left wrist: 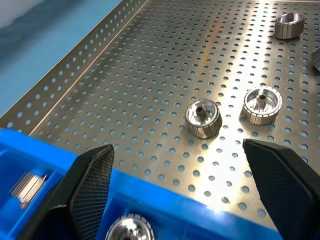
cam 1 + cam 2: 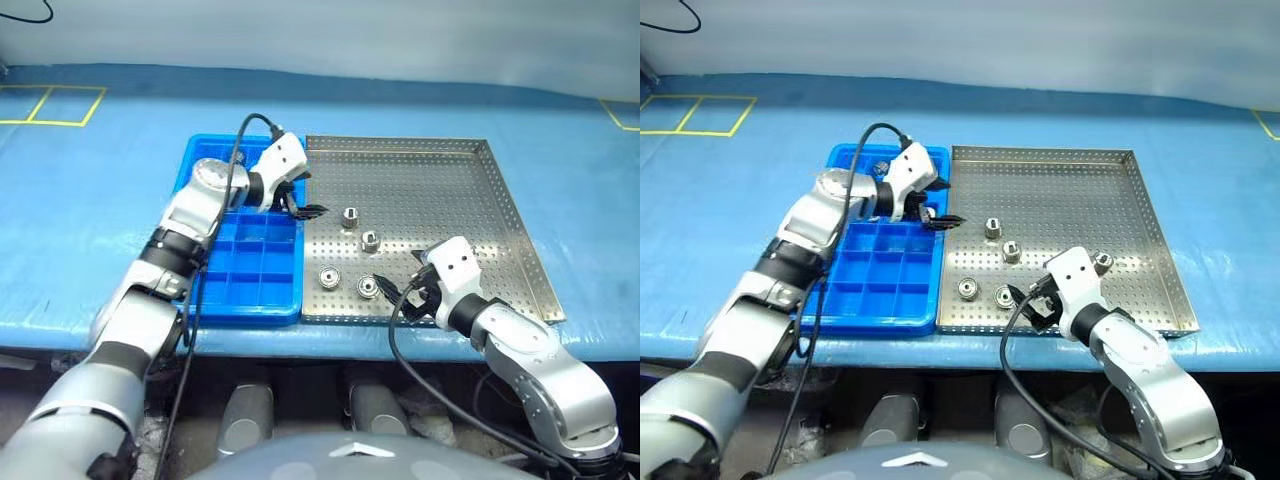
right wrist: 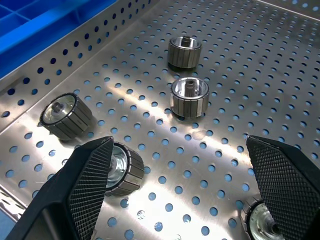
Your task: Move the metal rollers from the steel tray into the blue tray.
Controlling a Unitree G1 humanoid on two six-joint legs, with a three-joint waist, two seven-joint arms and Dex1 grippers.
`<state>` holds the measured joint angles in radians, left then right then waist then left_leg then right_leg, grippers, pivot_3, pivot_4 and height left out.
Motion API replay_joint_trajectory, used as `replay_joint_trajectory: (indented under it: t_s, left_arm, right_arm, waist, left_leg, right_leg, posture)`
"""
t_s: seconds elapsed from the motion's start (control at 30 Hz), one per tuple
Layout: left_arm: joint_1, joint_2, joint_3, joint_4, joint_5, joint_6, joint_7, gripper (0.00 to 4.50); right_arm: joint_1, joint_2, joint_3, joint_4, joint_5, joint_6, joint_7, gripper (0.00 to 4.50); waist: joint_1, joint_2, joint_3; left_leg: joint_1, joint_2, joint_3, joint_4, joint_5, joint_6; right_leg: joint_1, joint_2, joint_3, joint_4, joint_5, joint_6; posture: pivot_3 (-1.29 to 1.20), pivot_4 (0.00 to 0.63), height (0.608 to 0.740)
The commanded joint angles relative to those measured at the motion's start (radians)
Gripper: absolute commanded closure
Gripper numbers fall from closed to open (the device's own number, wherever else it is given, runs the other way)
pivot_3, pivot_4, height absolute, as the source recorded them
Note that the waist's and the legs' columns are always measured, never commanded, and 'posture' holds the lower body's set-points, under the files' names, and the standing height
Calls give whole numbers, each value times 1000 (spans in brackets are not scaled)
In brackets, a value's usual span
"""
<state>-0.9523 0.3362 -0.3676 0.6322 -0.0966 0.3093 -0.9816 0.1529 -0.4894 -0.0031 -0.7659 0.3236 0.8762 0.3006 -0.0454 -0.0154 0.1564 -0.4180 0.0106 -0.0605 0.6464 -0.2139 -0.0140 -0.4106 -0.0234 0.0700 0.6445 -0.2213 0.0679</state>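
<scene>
We see five metal rollers (image 2: 349, 252) on the steel tray (image 2: 440, 165), most toward its blue-tray side. The left gripper (image 2: 297, 203), jaws wide and empty, hovers over the seam with the blue tray (image 2: 205, 150) — nearest roller just ahead; right gripper (image 2: 413, 293) is open, empty too.

Steel tray (image 2: 420, 170): silver, floor and rim perforated with regular round dots. Metal rollers (image 3: 189, 96): shiny silver, ribbed sides, dark centres. Blue tray (image 2: 250, 270): bright blue, square grid pattern. Table covering (image 2: 100, 190): blue, marked with yellow lines.
</scene>
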Motion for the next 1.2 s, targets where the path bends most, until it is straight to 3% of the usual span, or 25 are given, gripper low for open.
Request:
replay_joint_trajectory:
  t_s: [0.03, 0.4, 0.87, 0.97, 1.17, 1.2]
  left_arm:
    - [-73, -53, 1, 138, 46, -98, -23, 5]
    - [-131, -188, -38, 422, 223, -261, 63, 5]
    - [-160, -229, 10, 538, 288, -278, 226, 5]
    - [-161, -234, 14, 549, 301, -271, 226, 593]
    - [-158, -239, 28, 550, 297, -257, 186, 2515]
    - [-159, -238, 31, 549, 297, -255, 183, 2585]
  right_arm:
    - [8, 10, -12, -48, -6, -22, -13, 19]
    - [47, 39, -20, -84, -18, -20, -49, 19]
    - [43, 45, -20, -77, -29, -28, -47, 19]
    - [41, 47, -19, -75, -32, -31, -48, 0]
    - [39, 50, -17, -72, -37, -36, -48, 0]
    - [38, 51, -16, -71, -38, -37, -48, 0]
  waist:
    - [-7, 0, 0]
    - [-40, 0, 0]
    - [-53, 0, 0]
    - [-54, 0, 0]
    - [-62, 0, 0]
    - [-63, 0, 0]
  left_leg:
    - [0, 0, 0, 0, 0, 0]
    - [0, 0, 1, 1, 0, 0]
    - [1, 0, 2, 1, 0, 1]
    - [1, 0, 2, 1, 0, 1]
    - [1, 0, 2, 1, 0, 1]
    - [1, 0, 2, 1, 0, 1]
  right_leg:
    - [0, 0, 0, 0, 0, 0]
    - [0, 0, 3, 0, 3, 6]
    - [0, 1, 4, 0, 5, 9]
    - [0, 1, 4, 1, 5, 10]
    - [0, 1, 4, 1, 5, 10]
    - [0, 1, 4, 1, 5, 10]
  posture:
    - [-103, 150, 740]
    - [-157, 150, 740]
    - [-157, 150, 740]
    - [-157, 150, 740]
    - [-159, 150, 740]
    - [-155, 150, 740]
